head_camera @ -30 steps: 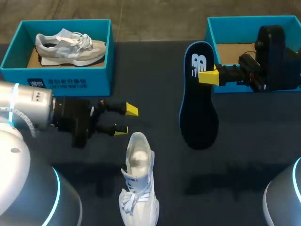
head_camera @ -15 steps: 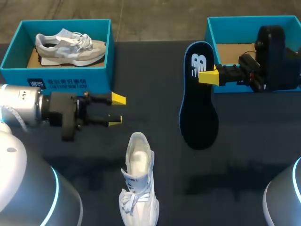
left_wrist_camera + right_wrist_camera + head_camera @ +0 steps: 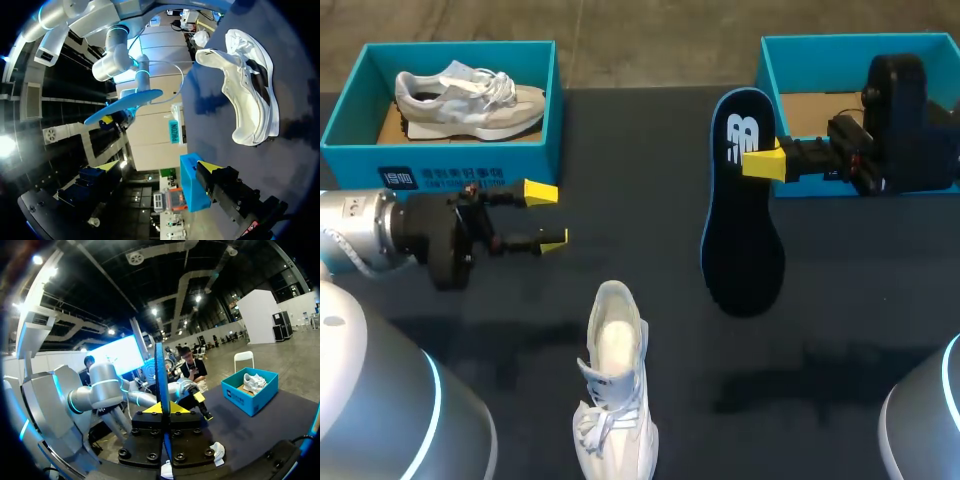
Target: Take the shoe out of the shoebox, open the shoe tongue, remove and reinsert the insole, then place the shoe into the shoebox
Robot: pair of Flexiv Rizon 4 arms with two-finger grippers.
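Head view | shoe (image 3: 614,390) out of shoebox (image 3: 820,41), at 6 o'clock, tongue seemingly open | insole (image 3: 745,250) removed, at 1 o'clock, clamped in my right gripper (image 3: 760,163) | my left gripper (image 3: 546,216) at 9 o'clock, spread apart, empty | remaining: reinsert insole, rebox shoe.

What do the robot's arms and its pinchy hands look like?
The left arm is a round, silver-grey tube with glowing light-blue rings. Its left gripper is black, with two thin fingers ending in bright yellow tips. The right gripper has the same yellow tips, on a chunky black wrist block.
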